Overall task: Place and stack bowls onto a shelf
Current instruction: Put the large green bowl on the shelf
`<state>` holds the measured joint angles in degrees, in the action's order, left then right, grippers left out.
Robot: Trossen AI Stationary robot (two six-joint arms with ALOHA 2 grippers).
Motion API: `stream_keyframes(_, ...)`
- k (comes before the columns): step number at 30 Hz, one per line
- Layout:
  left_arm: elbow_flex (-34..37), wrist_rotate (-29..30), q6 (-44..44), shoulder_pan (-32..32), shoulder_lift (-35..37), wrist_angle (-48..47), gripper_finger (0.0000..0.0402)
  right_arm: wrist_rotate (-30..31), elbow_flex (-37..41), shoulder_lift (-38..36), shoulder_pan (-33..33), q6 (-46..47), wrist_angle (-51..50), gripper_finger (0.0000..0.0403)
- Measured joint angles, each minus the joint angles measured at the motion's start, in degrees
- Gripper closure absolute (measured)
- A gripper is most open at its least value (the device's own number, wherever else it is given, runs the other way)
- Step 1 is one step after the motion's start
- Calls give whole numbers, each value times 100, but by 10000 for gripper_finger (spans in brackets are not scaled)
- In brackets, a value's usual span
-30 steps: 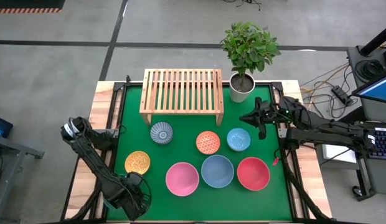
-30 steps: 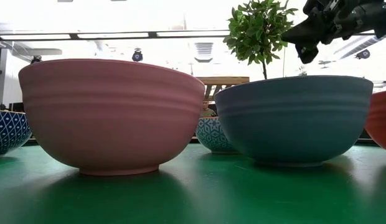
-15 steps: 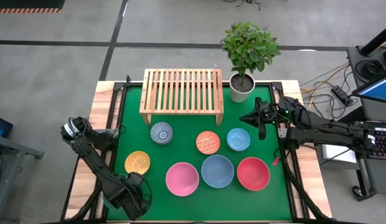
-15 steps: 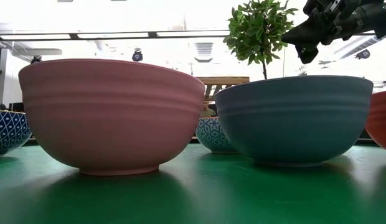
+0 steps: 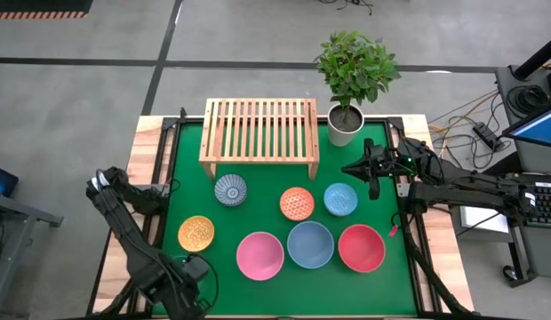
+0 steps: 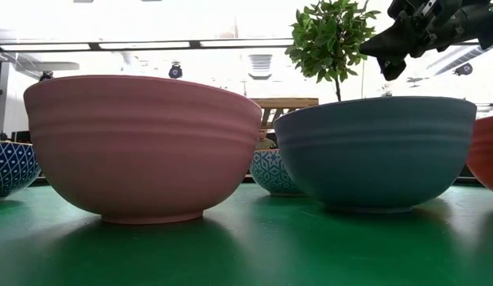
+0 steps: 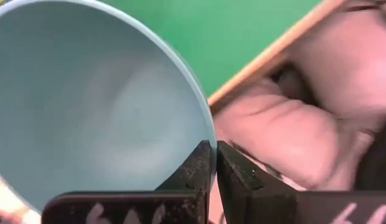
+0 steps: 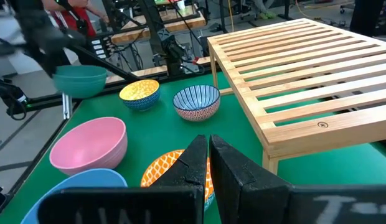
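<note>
My left gripper [image 7: 209,144] is at the table's near left corner [image 5: 179,292], shut on a plain teal bowl [image 7: 87,106]. That bowl also shows upright in the right wrist view [image 8: 81,81]; the arm hides it in the high view. On the green mat stand the blue-white [image 5: 229,189], orange [image 5: 296,203], light blue [image 5: 340,199], yellow [image 5: 196,232], pink [image 5: 259,255], blue-grey [image 5: 310,244] and red [image 5: 362,248] bowls. The slatted wooden shelf [image 5: 259,133] stands at the far side with nothing on top. My right gripper [image 5: 348,167] hangs shut above the mat's right side, holding nothing. My left gripper pinches the teal bowl's rim [image 7: 204,127] between its two fingers, one finger on the inner side and one on the outer side of the wall. The bowl is held upright in the air by the table's near left corner; I cannot tell what is under it.
A potted plant in a white pot [image 5: 345,124] stands right of the shelf, close to my right gripper. A blurred pinkish shape, seemingly a person's hand [image 7: 292,124], shows right beside the teal bowl beyond the table's wooden edge. Open green mat lies between the shelf and the bowls.
My left arm has shifted a little toward the table's near edge at the near left corner. The bowls on the mat and my right arm have kept still.
</note>
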<state>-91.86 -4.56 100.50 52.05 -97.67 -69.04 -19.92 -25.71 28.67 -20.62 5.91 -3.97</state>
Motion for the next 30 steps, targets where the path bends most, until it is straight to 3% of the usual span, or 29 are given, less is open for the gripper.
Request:
stream_keyframes(3, -433, 1200, -1130, -97, 0, -287, 401, 1, 0, 0, 0, 74, -1, 394)
stream_keyframes(6, -835, 2512, -2805, -335, 0, -230, 401, 2, 30, 0, 0, 207, -2, 394)
stream_keyframes(9, -1235, 3284, -4399, -774, 2, -273, 401, 0, 73, 2, 0, 347, -4, 394)
stream_keyframes(17, -1876, 3424, -6942, -2634, 4, -2164, 401, 0, 156, 2, 0, 452, -11, 394)
stream_keyframes(23, -1796, 3369, -9397, -4402, 133, -1575, 401, -1, 164, 2, 0, 382, -28, 394)
stream_keyframes(27, -1789, 3271, -10000, -5641, 98, -1591, 401, 0, 164, 2, 2, 343, -55, 394)
stream_keyframes(30, -1787, 2693, -10260, -6398, 94, -1599, 401, 0, 164, 2, 0, 329, -133, 394)
